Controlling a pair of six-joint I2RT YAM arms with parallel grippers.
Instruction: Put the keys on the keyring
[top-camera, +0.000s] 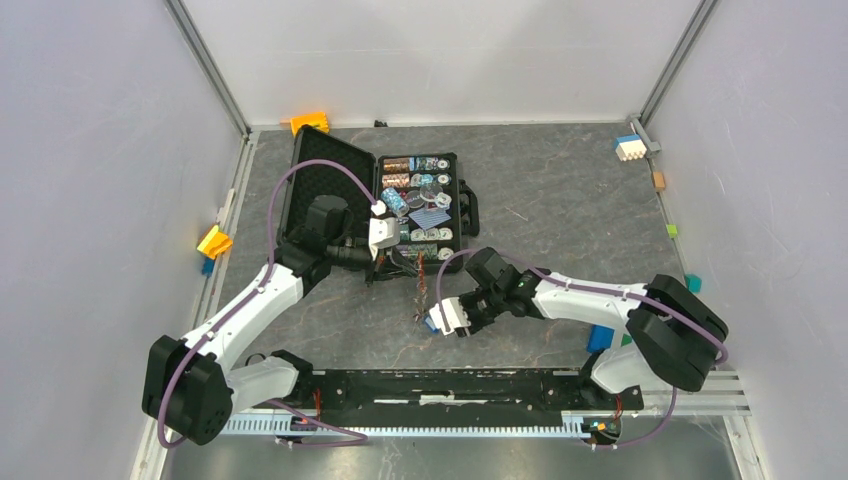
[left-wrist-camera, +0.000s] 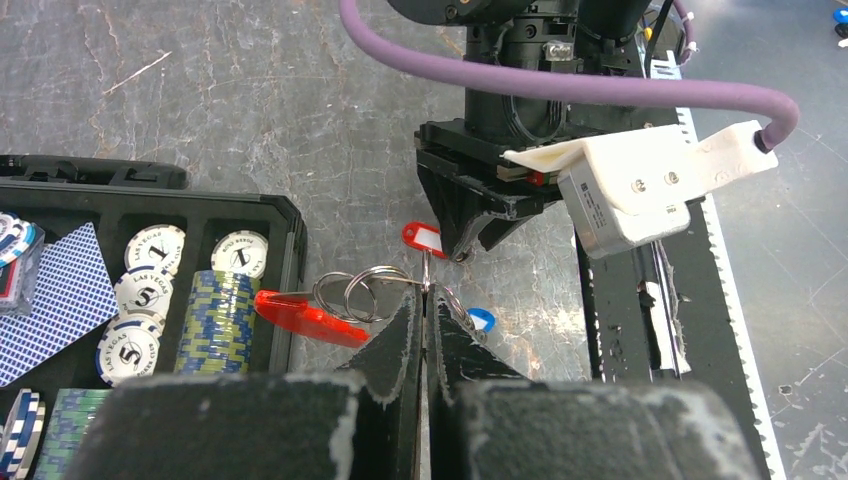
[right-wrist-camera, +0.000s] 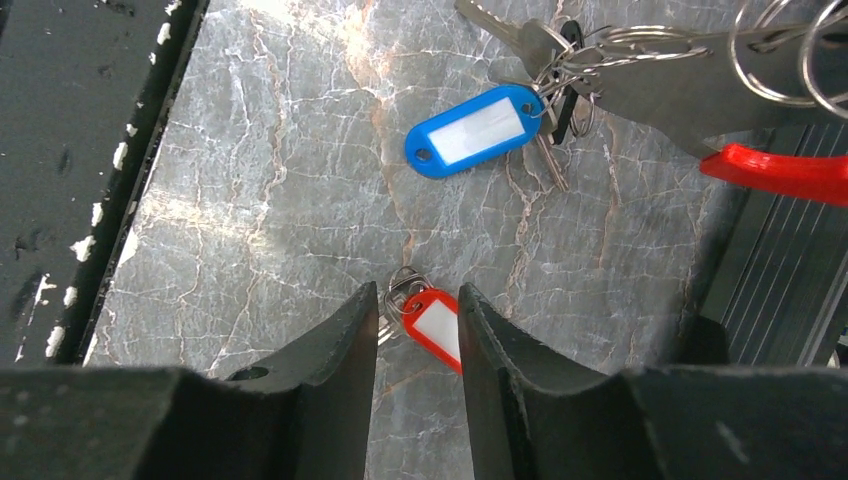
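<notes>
My left gripper (left-wrist-camera: 428, 292) is shut on the keyring (left-wrist-camera: 350, 292), pinching its thin silvery wire well above the table. The ring's loops and long red tag (left-wrist-camera: 305, 316) stick out to the left of the tips. In the right wrist view that tag (right-wrist-camera: 780, 172) shows at the upper right. The red-headed key (right-wrist-camera: 437, 325) lies on the table between the fingers of my open right gripper (right-wrist-camera: 417, 292), close to the right finger. The blue-headed key (right-wrist-camera: 470, 132) lies farther off beside the left fingertips, with silvery key blades next to it.
An open black case (top-camera: 300, 190) of poker chips and cards stands just behind the left gripper; its wall (left-wrist-camera: 290, 260) is near the ring. A black rail (top-camera: 450, 385) runs along the near edge. Small coloured blocks (top-camera: 310, 122) (top-camera: 630, 148) sit by the walls.
</notes>
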